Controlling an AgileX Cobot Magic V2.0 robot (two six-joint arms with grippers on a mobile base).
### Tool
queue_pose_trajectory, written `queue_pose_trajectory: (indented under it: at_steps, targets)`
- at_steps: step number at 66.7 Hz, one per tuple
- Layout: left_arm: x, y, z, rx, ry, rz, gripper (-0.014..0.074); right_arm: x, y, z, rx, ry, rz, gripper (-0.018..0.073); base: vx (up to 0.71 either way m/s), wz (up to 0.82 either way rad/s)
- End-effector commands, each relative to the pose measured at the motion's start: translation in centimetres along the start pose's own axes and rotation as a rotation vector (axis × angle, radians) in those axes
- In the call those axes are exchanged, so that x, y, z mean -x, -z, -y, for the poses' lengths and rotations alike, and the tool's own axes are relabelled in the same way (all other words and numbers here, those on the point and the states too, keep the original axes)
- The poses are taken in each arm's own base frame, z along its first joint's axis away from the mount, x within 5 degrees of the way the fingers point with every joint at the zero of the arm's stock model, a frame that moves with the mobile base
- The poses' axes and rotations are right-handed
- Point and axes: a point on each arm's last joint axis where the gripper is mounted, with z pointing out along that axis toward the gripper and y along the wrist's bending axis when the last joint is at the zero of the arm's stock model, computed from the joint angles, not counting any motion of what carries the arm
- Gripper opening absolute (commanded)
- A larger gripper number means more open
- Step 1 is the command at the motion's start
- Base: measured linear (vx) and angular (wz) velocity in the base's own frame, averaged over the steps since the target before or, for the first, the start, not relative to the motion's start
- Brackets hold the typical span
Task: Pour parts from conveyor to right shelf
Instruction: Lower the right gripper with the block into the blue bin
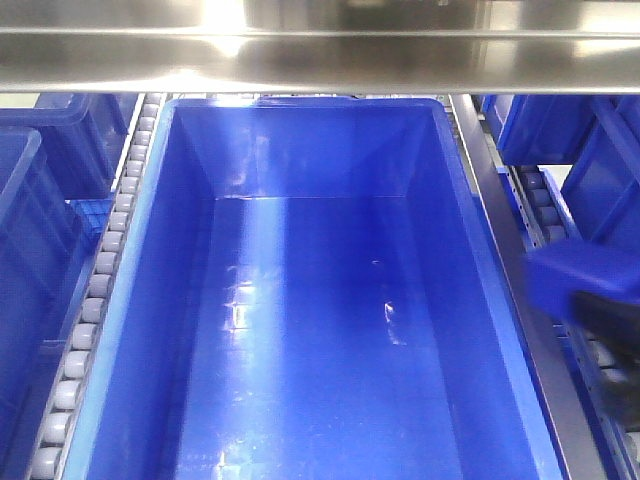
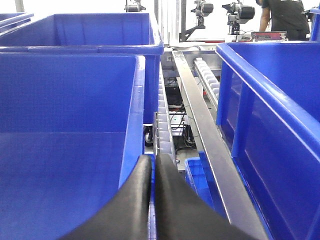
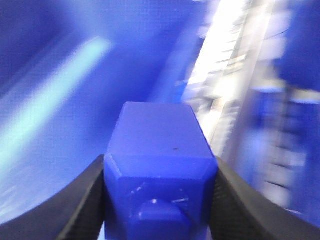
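The part (image 3: 159, 150), a small bright-blue block with a round knob facing the camera, is clamped between the black fingers of my right gripper (image 3: 160, 166). In the front view this block (image 1: 568, 276) hangs at the right edge, just outside the right rim of a large deep blue bin (image 1: 300, 104) in the centre. My left gripper (image 2: 153, 159) is shut, its fingers almost touching with nothing seen between them, low between two blue bins. Conveyor rollers are in view.
White roller rows (image 1: 100, 270) run along both sides of the big bin. More blue bins (image 1: 40, 190) stand left and right (image 1: 560, 130). A steel rail (image 2: 200, 125) separates bins in the left wrist view. A person (image 2: 282, 15) stands far back.
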Motion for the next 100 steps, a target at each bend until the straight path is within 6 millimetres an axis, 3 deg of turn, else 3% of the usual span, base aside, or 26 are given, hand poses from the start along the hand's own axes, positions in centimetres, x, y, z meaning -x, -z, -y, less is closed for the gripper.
queue_pose_trajectory:
  at_steps: [1, 12, 29, 47, 65, 74, 83, 100]
  targets:
    - [1.3, 0.2, 0.1, -0.009, 0.014, 0.097, -0.0006, 2.8, -1.1, -0.1, 0.022, 0.032, 0.057, 0.0018, 0.00, 0.00]
    - [1.3, 0.2, 0.1, -0.009, 0.014, 0.097, -0.0006, 5.4, -4.4, -1.4, 0.119, 0.073, -0.008, 0.0026, 0.00, 0.00]
    - [1.3, 0.2, 0.1, -0.009, 0.014, 0.097, -0.0006, 8.5, -11.2, -4.1, 0.220, 0.022, -0.188, 0.0036, 0.00, 0.00]
    - [1.3, 0.2, 0.1, -0.009, 0.014, 0.097, -0.0006, 9.2, -18.6, -5.2, 0.242, -0.044, -0.476, 0.0061, 0.00, 0.00]
    - [1.3, 0.2, 0.1, -0.009, 0.014, 0.097, -0.0006, 9.1, -25.0, -6.0, 0.217, -0.080, -0.651, 0.0107, 0.00, 0.00]
    - [1.3, 0.2, 0.1, -0.009, 0.014, 0.097, -0.0006, 8.4, -27.6, -6.1, 0.178, -0.077, -0.758, 0.0183, 0.00, 0.00]
    - [1.3, 0.2, 0.1, -0.009, 0.014, 0.097, -0.0006, 7.9, -29.4, -6.8, 0.176, -0.071, -0.817, 0.0316, 0.00, 0.00]
    - [1.3, 0.2, 0.1, -0.009, 0.014, 0.097, -0.0006, 8.4, -30.2, -7.0, 0.168, -0.090, -0.787, 0.0571, 0.00, 0.00]
